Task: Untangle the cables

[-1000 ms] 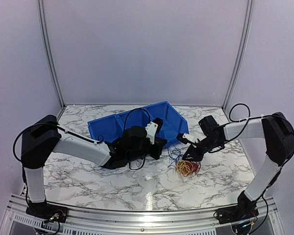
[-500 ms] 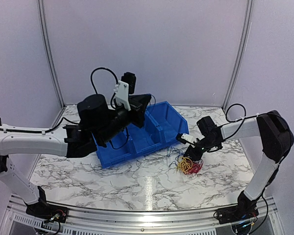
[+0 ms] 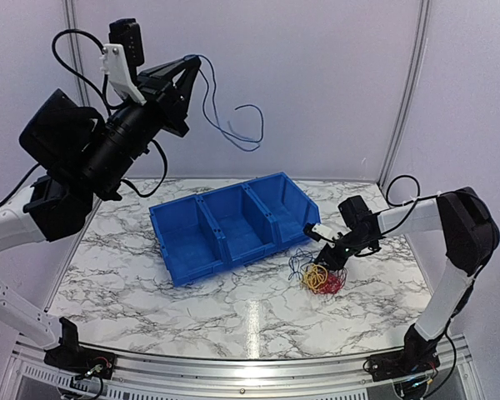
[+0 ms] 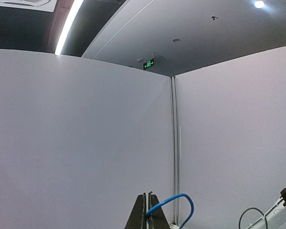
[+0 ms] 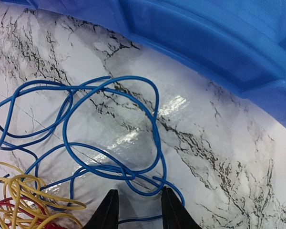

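My left gripper [image 3: 186,67] is raised high above the table and is shut on a thin blue cable [image 3: 233,125], which hangs free in the air; the left wrist view shows the cable [image 4: 174,201] pinched between the shut fingers. A tangled bundle of yellow, red and blue cables [image 3: 319,280] lies on the marble table right of the blue bin. My right gripper [image 3: 329,258] is low at this bundle, open; in the right wrist view its fingertips [image 5: 108,210] straddle blue cable loops [image 5: 109,129], with yellow and red cables [image 5: 24,200] at the lower left.
A blue three-compartment bin [image 3: 233,218] stands at the table's middle, its wall also at the top of the right wrist view [image 5: 219,43]. White enclosure walls surround the table [image 3: 150,308].
My left arm has swung up from the bin area to high above the table, carrying a blue cable out of the bundle. The right gripper has stayed at the bundle.
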`<state>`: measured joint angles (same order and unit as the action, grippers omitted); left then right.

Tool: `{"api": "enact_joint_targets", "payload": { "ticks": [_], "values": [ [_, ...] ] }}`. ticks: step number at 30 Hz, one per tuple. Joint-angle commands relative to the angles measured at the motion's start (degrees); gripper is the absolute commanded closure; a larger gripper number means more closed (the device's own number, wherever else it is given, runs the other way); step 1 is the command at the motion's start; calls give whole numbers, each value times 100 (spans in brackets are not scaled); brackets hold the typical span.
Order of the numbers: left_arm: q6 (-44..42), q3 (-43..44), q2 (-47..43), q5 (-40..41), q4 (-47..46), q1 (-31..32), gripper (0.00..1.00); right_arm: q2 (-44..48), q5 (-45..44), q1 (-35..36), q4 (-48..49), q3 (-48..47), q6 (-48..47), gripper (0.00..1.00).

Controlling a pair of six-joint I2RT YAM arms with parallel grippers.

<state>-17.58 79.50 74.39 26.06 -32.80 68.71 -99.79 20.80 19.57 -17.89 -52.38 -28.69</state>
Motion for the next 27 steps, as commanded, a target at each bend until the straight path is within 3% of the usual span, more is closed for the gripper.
{"api": "enact_joint_targets", "payload": {
  "ticks": [1, 8, 16, 19, 22, 27],
  "values": [
    [-220, -130, -242, 229, 345, 38, 100, 31, -389, -103, -434, -9, 69, 65],
    [172, -989, -466, 548, 383, 37, 100, 1223, 137, -43, -1109, -355, -160, 52],
    [388, -1684, -183, 1056, 459, 22, 100, 2090, 779, 214, -1732, -839, -366, 48],
    [410, -1909, 4, 1495, 625, -63, 100, 2451, 1148, 213, -1409, -463, -451, 48],
    [623, -2088, 197, 2056, 985, -307, 100, 2905, 1084, 201, -414, 294, -247, 47],
    [1560, -2132, 356, 1777, 2046, -1065, 100, 2855, 522, 196, -122, 550, -431, 46]
  ]
}}
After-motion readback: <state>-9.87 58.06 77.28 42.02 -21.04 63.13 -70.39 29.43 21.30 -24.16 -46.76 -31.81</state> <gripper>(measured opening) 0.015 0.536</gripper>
